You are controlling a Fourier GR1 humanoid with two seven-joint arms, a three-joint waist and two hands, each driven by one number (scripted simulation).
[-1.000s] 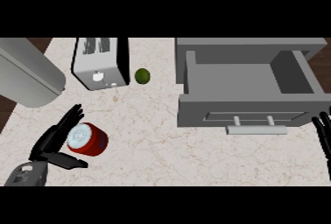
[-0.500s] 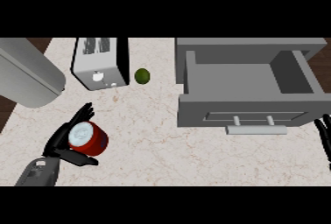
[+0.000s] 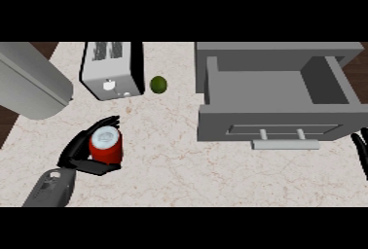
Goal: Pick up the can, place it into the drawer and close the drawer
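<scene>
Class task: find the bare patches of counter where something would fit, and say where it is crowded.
Bare marble counter stretches between the red can at the left hand and the open grey drawer. The back-left is crowded: silver toaster, small green fruit, large grey cylinder.

My left forearm (image 3: 50, 187) enters from the lower left edge. My left hand (image 3: 84, 154) is open around the can, fingers extended behind it and thumb straight in front. My right hand (image 3: 360, 151) shows only as dark fingers at the right edge.
</scene>
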